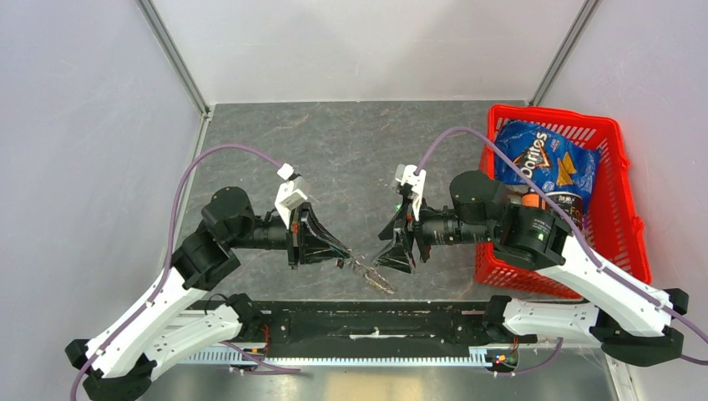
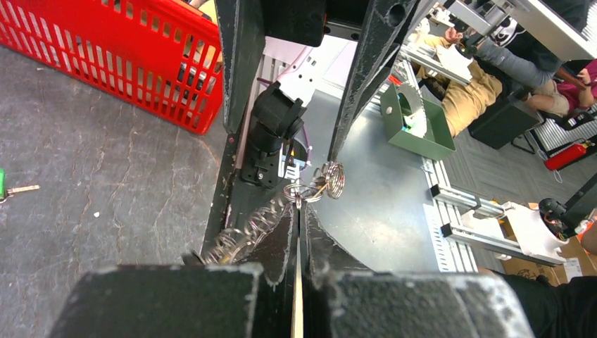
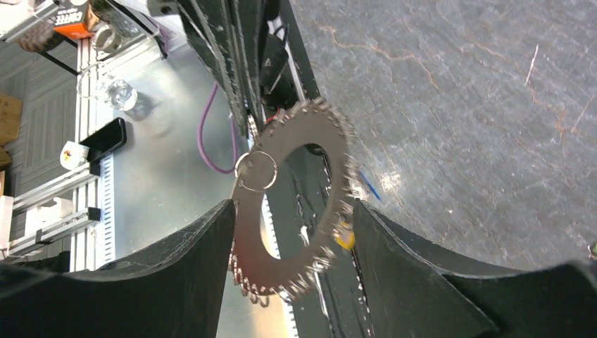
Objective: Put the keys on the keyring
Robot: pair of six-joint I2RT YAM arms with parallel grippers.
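Observation:
The keyring (image 3: pixel 281 211), a grey toothed disc with a central hole, hangs high above the table's near edge (image 1: pixel 374 276). My left gripper (image 1: pixel 344 261) is shut on a small wire ring (image 2: pixel 299 199) at its rim, with more small rings (image 2: pixel 329 179) beyond the tips. My right gripper (image 3: pixel 294 204) is open, one finger on each side of the disc and close to its edges. The green-headed key (image 2: pixel 4 184) lies on the table at the left edge of the left wrist view. The black-headed key is out of view.
A red basket (image 1: pixel 618 142) holding a blue chip bag (image 1: pixel 543 159) stands at the right, directly behind the right arm. The black front rail (image 1: pixel 376 322) runs below the grippers. Grey walls enclose the table.

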